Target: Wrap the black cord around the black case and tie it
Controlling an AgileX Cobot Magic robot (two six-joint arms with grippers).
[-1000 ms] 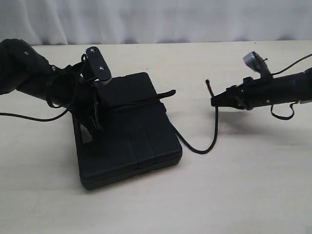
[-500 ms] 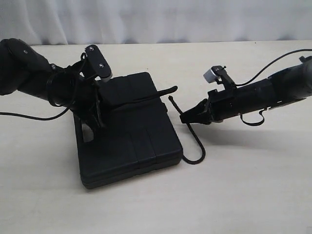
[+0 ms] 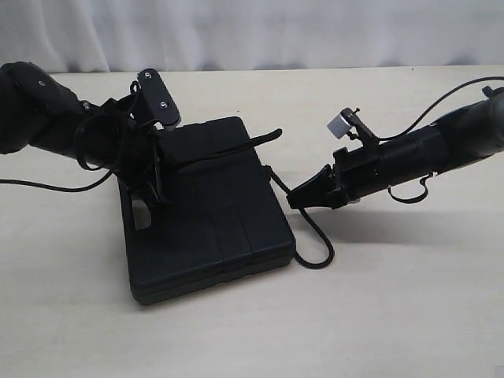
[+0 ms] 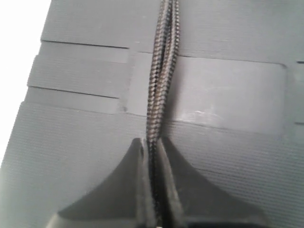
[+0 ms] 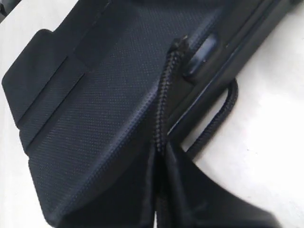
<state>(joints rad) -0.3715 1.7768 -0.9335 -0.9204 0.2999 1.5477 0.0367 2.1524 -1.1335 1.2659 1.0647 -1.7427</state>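
Pale table (image 3: 394, 315) holds the case (image 3: 213, 228). Left gripper (image 4: 152, 145) clamps the cord (image 4: 164, 71) over its lid, right gripper (image 3: 293, 198) beside its edge.

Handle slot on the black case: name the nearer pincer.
Left. The left pincer is over the black case beside its handle slot; the right pincer is at the opposite edge.

Soft, even light here, a faint shadow pooling on the worktop (image 3: 394, 236) under the right gripper (image 3: 292, 199). Left wrist view blows out white at one corner; both wrist views blur close to the lens.
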